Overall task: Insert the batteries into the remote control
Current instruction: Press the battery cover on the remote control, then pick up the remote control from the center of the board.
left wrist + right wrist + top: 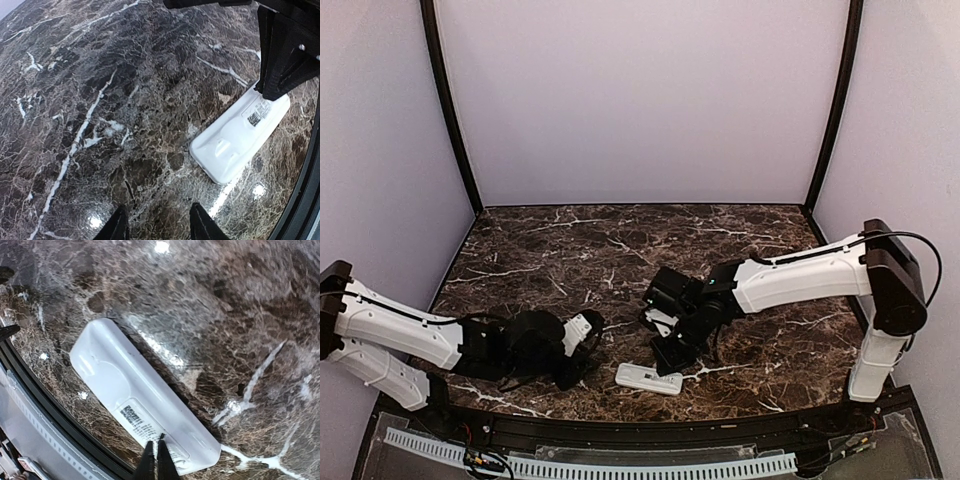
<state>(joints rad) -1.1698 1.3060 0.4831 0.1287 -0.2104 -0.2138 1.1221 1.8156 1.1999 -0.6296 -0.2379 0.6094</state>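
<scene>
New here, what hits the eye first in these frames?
The white remote lies back-up on the dark marble table near its front edge, with a printed label showing. The right pincer is shut, its tips set down on the remote's back beside that label. The left pincer is open, low over bare marble to the left of the remote.

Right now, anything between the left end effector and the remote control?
Nothing. In the left wrist view only bare marble tabletop lies between the left end effector and the remote control.
</scene>
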